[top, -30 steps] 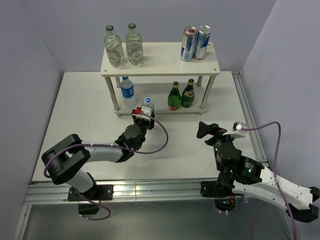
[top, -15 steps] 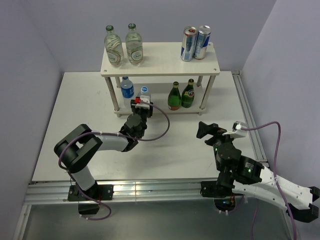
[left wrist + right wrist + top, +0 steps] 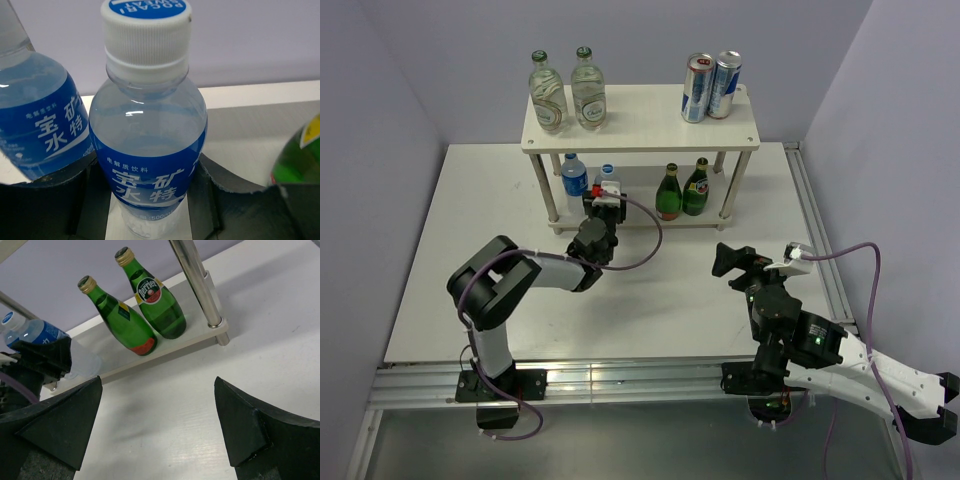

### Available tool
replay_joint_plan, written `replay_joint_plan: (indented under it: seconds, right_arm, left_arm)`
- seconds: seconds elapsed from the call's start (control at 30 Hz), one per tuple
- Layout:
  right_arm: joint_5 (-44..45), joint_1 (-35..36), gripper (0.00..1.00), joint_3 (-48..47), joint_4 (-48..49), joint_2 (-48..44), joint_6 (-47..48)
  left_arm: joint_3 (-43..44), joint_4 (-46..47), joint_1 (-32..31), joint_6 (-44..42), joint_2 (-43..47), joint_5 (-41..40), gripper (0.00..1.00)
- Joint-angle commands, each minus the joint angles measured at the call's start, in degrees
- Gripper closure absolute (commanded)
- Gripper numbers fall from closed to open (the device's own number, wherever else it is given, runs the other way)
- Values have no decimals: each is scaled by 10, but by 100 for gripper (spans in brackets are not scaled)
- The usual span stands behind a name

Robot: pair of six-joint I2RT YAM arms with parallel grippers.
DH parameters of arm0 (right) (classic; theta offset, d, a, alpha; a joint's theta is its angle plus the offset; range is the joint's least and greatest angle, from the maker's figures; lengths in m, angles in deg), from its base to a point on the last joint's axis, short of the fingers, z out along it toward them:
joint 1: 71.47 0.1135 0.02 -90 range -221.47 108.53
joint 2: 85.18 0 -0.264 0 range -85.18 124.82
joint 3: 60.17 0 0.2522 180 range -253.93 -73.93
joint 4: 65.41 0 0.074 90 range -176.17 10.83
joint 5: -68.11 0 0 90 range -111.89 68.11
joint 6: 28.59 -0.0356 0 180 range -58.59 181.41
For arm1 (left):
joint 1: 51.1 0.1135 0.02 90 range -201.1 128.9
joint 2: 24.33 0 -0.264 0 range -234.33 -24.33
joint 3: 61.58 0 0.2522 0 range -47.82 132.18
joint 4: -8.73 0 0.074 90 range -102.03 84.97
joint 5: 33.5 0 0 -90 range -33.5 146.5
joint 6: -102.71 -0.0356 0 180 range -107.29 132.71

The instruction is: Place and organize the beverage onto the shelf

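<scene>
Clamping the clear plastic water bottle with the blue label and white cap (image 3: 147, 145), the dark pads (image 3: 82, 200) of my left gripper (image 3: 604, 207) sit tight on either side of its lower body. I have it upright at the lower tier of the pale cream two-tier shelf (image 3: 640, 115), just beside a second blue-labelled water bottle (image 3: 40, 120) on its left, with a dark green glass bottle (image 3: 297, 160) near on its right.

I judge the task nearly done. The top board carries two clear glass bottles (image 3: 547, 92) at the left end and two tall drink cans (image 3: 710, 87) at the right. The lower tier holds the second water bottle and a pair of green bottles (image 3: 682, 190). I see no other drink loose on the white table (image 3: 470, 230), so what is left is to set this one down, let go and back out.

My right gripper (image 3: 157, 425) hangs spread wide and empty, well apart from the rack.

The held bottle's base is hidden behind the pads, so I cannot tell whether it touches the lower board. The top board also covers much of that tier from above.
</scene>
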Motion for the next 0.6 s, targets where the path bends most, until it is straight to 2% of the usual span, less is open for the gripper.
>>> replay_joint_plan:
  seconds: [0.0,0.1,0.17,0.2,0.3,0.33,0.37,0.4,0.43,0.57]
  right_arm:
    - [8,3,0,9,22,3,2]
    - [8,2,0,10,22,4,3]
    - [8,3,0,10,23,3,3]
    - [7,3,0,10,24,3,3]
    - [8,3,0,10,25,3,3]
    - [8,3,0,10,24,3,3]
    - [7,2,0,10,25,4,3]
    - [7,3,0,10,25,4,3]
    - [7,2,0,10,25,3,2]
    - [7,2,0,10,25,2,2]
  left_arm:
    - [47,155,10,4,-14,-9,100]
    - [64,147,14,5,-30,-19,98]
    - [72,135,16,12,-32,-29,90]
    - [72,131,17,13,-31,-24,82]
    - [70,116,20,22,-24,-15,66]
    - [70,110,20,29,-23,-13,45]
    - [68,95,20,34,-20,-11,35]
    - [68,88,20,39,-16,-6,14]
    - [67,83,20,43,-14,1,1]
    - [50,77,19,53,-3,7,1]
